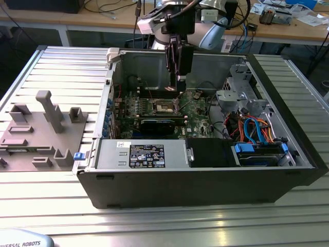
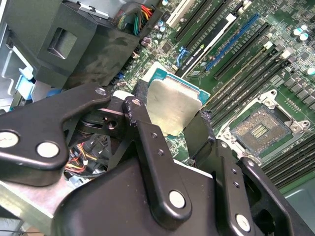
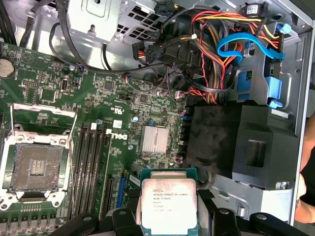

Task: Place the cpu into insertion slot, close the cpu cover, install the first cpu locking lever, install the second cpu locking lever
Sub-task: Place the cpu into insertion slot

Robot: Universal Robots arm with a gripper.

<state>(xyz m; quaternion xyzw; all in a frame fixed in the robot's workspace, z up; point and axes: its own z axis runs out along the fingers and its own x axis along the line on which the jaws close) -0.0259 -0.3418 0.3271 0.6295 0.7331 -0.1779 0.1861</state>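
My gripper (image 1: 179,92) hangs inside the opened computer case (image 1: 205,185), above the green circuit board (image 1: 198,116). It is shut on the cpu (image 2: 172,105), a thin square chip with its silvery face (image 3: 169,204) showing, pinched at two opposite edges by the black fingers (image 2: 140,123). The insertion slot (image 3: 33,167) lies uncovered on the board with its contact field showing, off to one side of the held chip and below it (image 2: 256,129). In the exterior view the slot (image 1: 165,106) sits just to the left of the fingertips. The cpu cover stands open beside the slot's metal rim.
Long black memory slots (image 3: 93,167) lie between chip and slot. A black shroud (image 3: 236,147) and bundled cables (image 3: 231,49) crowd the other side. A grey fixture with blocks (image 1: 41,128) lies outside the case at the exterior view's left.
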